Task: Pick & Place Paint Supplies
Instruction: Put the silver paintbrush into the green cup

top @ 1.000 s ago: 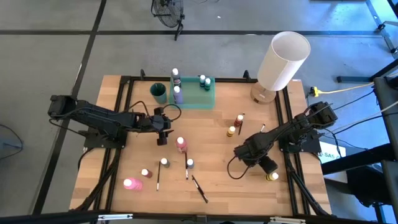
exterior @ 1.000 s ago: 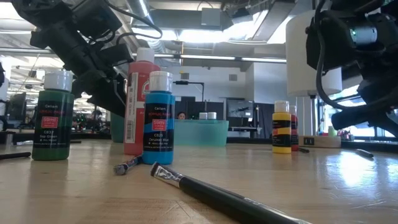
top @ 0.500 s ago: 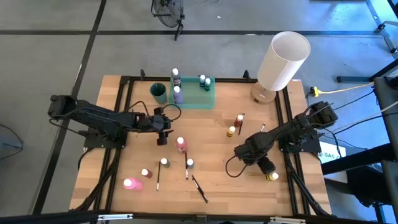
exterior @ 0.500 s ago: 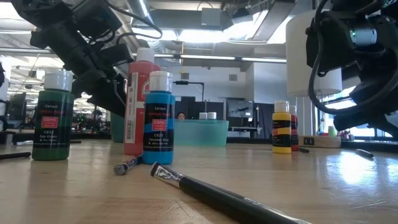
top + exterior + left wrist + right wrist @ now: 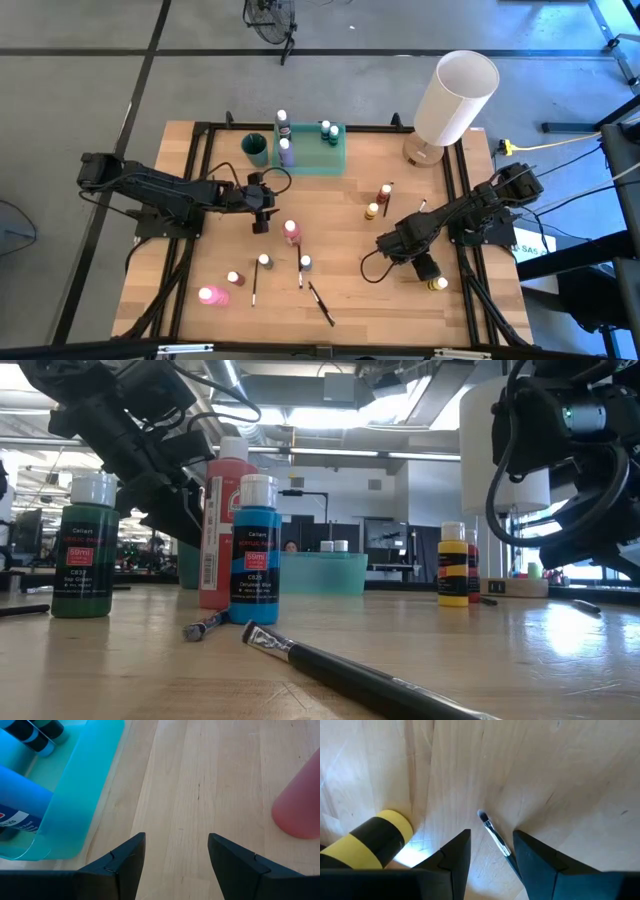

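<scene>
Hovering over the high view: the left gripper [image 5: 260, 226] hangs empty beside the pink bottle [image 5: 291, 232], with the green tray [image 5: 312, 160] beyond it; the right gripper [image 5: 386, 250] hangs low near a standing yellow bottle [image 5: 438, 284].
Scattered stock, high view: a white-capped green bottle [image 5: 264, 261], a blue bottle [image 5: 305, 263], a bright pink bottle [image 5: 211, 296] and a loose paintbrush [image 5: 321, 303] lie well apart from both grippers; the white lamp [image 5: 455, 96] stands at the far corner.
Low view, writing: the blue bottle [image 5: 255, 550] and the green bottle [image 5: 80, 548] carry red label patches with small white print, too fine to read for certain; a yellow bottle [image 5: 452, 565] stands farther back.
Left wrist view: fingers [image 5: 125, 860] stand apart with bare wood between them, the tray wall [image 5: 80, 805] to one side and the pink bottle [image 5: 300, 805] to the other.
Right wrist view: fingers [image 5: 457, 852] stand apart, astride a thin brush [image 5: 494, 835] lying flat on the wood, the yellow bottle [image 5: 372, 840] just beside.
Step in hand: judged to be the right arm lining up on the brush, most supplies not yet in the tray.
Next move: likely a straight descent and a close on the thin handle; it lies flat, so the tips must reach the wood.
</scene>
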Robot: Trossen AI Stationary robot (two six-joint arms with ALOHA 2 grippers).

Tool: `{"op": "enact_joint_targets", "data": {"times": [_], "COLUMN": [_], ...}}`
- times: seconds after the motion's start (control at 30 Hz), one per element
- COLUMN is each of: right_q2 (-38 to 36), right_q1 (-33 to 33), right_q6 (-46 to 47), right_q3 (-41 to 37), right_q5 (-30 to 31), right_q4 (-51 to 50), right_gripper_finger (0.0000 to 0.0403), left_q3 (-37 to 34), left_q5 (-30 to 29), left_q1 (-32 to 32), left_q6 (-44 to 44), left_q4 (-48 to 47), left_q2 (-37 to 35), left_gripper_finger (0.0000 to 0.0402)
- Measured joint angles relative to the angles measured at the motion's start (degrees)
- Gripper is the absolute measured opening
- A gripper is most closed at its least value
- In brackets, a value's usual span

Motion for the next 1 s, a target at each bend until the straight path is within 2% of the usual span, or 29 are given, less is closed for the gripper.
{"op": "enact_joint_targets", "data": {"times": [0.27,0.5,1.0], "right_q2": [0.0,0.0,0.1], "right_q1": [0.1,0.1,0.2], "right_q6": [-0.6,-9.1,-6.7], "right_q3": [0.0,0.0,0.0], "right_q5": [0.6,1.9,0.5], "right_q4": [0.0,-0.8,-0.5], "right_gripper_finger": [0.0156,0.0156,0.0156], "left_q3": [0.0,0.0,0.0], "left_q5": [0.0,0.0,0.0], "left_q1": [0.0,0.0,0.0], "left_q6": [0.0,0.0,0.0], "left_q4": [0.0,0.0,0.0], "left_q2": [0.0,0.0,0.0], "left_gripper_finger": [0.0212,0.0212,0.0212]}}
